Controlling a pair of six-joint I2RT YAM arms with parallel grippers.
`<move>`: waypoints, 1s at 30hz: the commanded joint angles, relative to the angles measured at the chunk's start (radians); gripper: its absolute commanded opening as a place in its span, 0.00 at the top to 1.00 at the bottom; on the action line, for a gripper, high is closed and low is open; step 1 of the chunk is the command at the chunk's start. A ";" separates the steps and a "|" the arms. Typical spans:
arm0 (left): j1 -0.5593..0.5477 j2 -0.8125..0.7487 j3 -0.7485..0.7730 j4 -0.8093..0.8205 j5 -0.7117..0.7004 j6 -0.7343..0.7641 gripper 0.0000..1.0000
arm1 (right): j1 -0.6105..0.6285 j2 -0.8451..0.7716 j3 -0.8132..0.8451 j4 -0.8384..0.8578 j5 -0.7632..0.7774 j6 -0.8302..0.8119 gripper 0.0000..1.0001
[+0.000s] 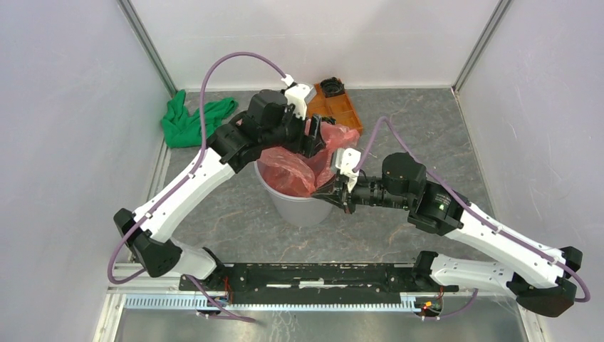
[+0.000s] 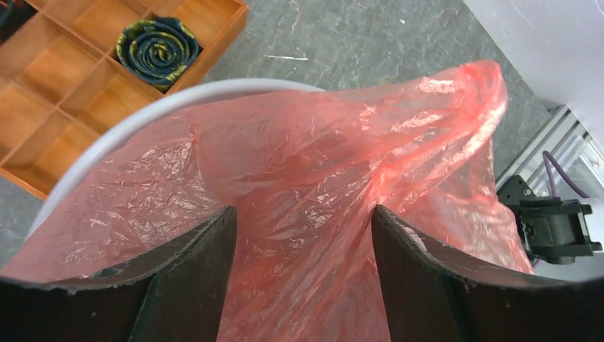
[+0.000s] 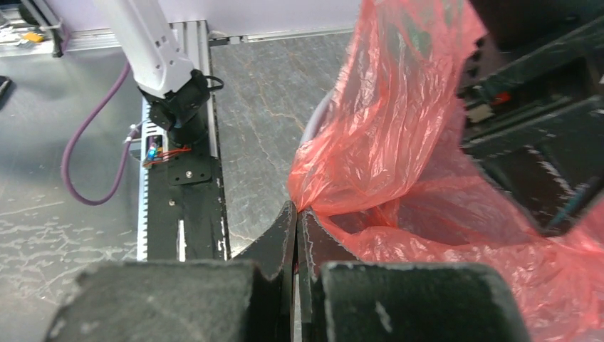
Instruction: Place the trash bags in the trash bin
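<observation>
The red-orange trash bag (image 1: 288, 171) lies crumpled in the mouth of the light grey trash bin (image 1: 303, 210) at mid-table, with one flap rising above the far rim. My left gripper (image 1: 313, 135) hovers over the bin's far side. In the left wrist view its jaws stand apart as the left gripper (image 2: 304, 210) straddles a fold of the bag (image 2: 306, 164) inside the bin rim (image 2: 164, 100). My right gripper (image 1: 335, 192) sits at the bin's right rim. Seen from the right wrist, the right gripper (image 3: 296, 208) is shut on the bag's edge (image 3: 392, 121).
An orange compartment tray (image 1: 338, 107) stands just behind the bin, and a rolled dark tie (image 2: 158, 44) lies in one of its cells. A green cloth (image 1: 189, 121) lies at the back left. White walls enclose the table. A black rail (image 1: 313, 274) runs along the near edge.
</observation>
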 commanded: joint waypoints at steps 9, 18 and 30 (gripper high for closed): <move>0.003 -0.026 -0.092 0.049 -0.027 -0.135 0.24 | 0.003 0.018 0.036 0.055 0.162 0.030 0.99; 0.003 -0.150 0.069 -0.059 -0.226 -0.145 0.01 | 0.003 0.055 0.000 0.078 0.192 0.049 0.99; 0.003 -0.622 -0.247 -0.202 -0.290 -0.397 0.04 | -0.006 0.164 0.005 0.159 0.132 0.049 0.99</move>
